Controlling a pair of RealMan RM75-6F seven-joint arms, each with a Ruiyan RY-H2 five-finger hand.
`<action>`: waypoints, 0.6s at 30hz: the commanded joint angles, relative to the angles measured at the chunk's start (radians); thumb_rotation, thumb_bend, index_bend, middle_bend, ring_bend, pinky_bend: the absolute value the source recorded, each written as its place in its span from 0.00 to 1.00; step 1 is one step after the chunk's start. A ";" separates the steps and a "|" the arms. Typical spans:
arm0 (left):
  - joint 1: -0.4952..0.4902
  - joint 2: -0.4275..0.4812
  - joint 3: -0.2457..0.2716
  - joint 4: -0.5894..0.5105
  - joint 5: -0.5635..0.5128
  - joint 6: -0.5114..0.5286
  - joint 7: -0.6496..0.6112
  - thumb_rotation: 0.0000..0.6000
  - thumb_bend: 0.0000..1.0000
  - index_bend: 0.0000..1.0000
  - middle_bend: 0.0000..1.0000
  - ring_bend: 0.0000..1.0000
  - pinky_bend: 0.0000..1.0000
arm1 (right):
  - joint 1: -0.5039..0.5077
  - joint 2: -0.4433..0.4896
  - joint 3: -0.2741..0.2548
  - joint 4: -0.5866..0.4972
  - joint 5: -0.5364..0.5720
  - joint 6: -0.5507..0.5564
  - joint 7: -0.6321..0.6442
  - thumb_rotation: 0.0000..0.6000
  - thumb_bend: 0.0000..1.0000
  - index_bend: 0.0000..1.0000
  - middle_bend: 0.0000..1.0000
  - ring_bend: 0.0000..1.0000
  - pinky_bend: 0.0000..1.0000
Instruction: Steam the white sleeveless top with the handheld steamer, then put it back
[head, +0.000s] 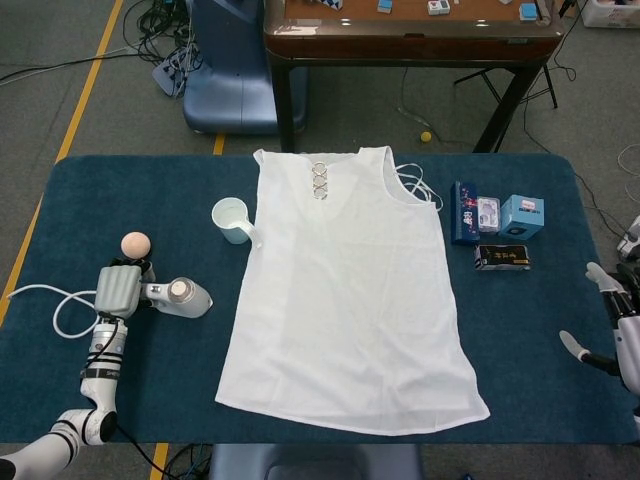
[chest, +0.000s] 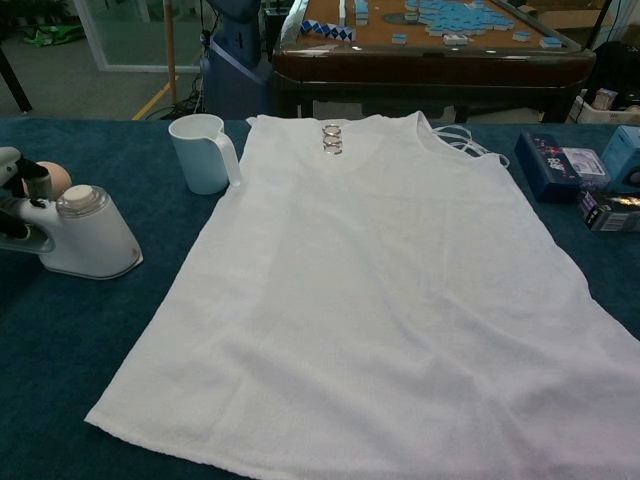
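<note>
The white sleeveless top (head: 345, 290) lies flat on the blue table (head: 520, 370), neckline at the far side; the chest view shows it as a broad spread (chest: 390, 290). The white handheld steamer (head: 184, 297) stands on the table left of the top, and it shows up close in the chest view (chest: 88, 238). My left hand (head: 117, 290) is curled around its handle, seen at the frame edge in the chest view (chest: 18, 205). My right hand (head: 615, 335) hovers open at the table's right edge, holding nothing.
A white cup (head: 232, 218) stands by the top's left shoulder. A peach ball (head: 135, 243) sits just beyond the steamer. Four small boxes (head: 502, 225) lie at the right. The steamer's white cord (head: 58, 312) loops at the left. A wooden table (head: 410, 30) stands behind.
</note>
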 joint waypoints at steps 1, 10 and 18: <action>-0.007 -0.015 0.012 0.028 0.020 -0.002 -0.026 1.00 0.20 0.60 0.52 0.44 0.31 | 0.001 -0.001 0.000 0.000 0.001 -0.002 0.000 1.00 0.20 0.05 0.23 0.08 0.05; -0.022 -0.018 0.043 0.080 0.062 -0.026 -0.041 1.00 0.20 0.69 0.53 0.44 0.31 | 0.001 -0.003 0.001 -0.001 0.005 -0.008 -0.003 1.00 0.20 0.05 0.23 0.08 0.05; -0.025 -0.013 0.051 0.089 0.083 -0.029 -0.115 1.00 0.20 0.77 0.63 0.53 0.40 | 0.002 -0.007 0.001 0.000 0.008 -0.014 -0.002 1.00 0.20 0.05 0.23 0.08 0.05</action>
